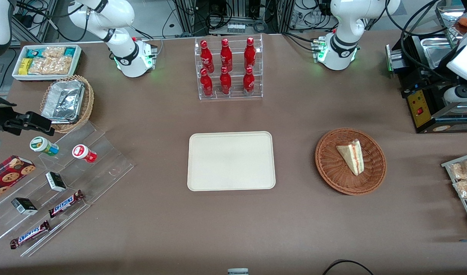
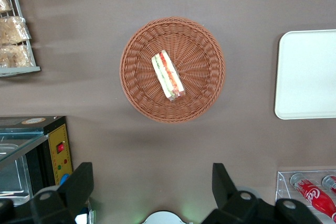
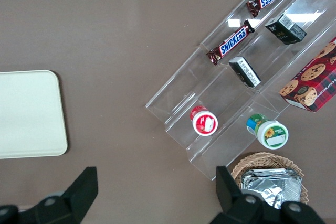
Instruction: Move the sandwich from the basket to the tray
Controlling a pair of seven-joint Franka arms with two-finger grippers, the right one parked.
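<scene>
"SNICKERS" reads on two chocolate bars [image 1: 66,203] [image 1: 29,234] on the acrylic shelf [image 1: 103,160].

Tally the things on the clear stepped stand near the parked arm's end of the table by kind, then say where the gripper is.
Snickers bars: 2
Small dark boxes: 2
Lidded cups: 2
Cookie box: 1
Total: 7
The gripper hangs open above the table beside the basket, sandwich untouched.

front overhead, wrists downward, sharing tray [image 1: 231,160]
</scene>
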